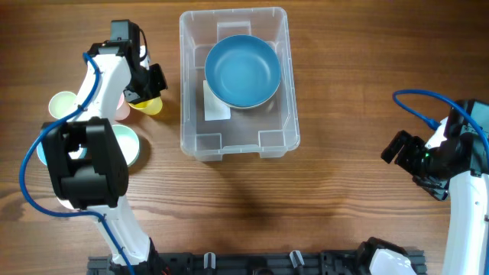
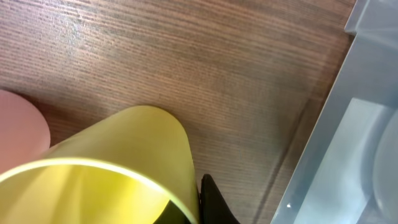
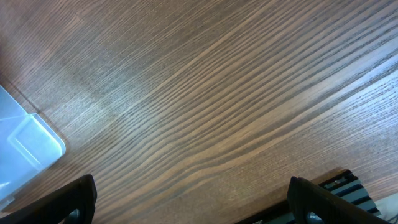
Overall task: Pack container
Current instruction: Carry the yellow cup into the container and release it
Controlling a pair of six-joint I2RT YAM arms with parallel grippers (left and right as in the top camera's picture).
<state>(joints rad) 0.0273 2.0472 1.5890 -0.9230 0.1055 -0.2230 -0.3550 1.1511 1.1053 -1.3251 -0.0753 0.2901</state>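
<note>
1 container (image 1: 238,136), table centre, holding 1 blue bowl (image 1: 242,71). Left of it we list 1 yellow cup (image 1: 150,105), its wall pinched by the left claw (image 1: 147,96). The left wrist view shows 1 pink cup (image 2: 22,127) just beside it. Right claw (image 3: 191,186) is spread wide, empty, well apart.

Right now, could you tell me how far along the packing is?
Done: the blue bowl sits in the container. In hand: the left gripper is at the yellow cup, grip unclear. Left: the pink cup, pale cup and mint bowl stand outside; the right gripper hangs open.
</note>
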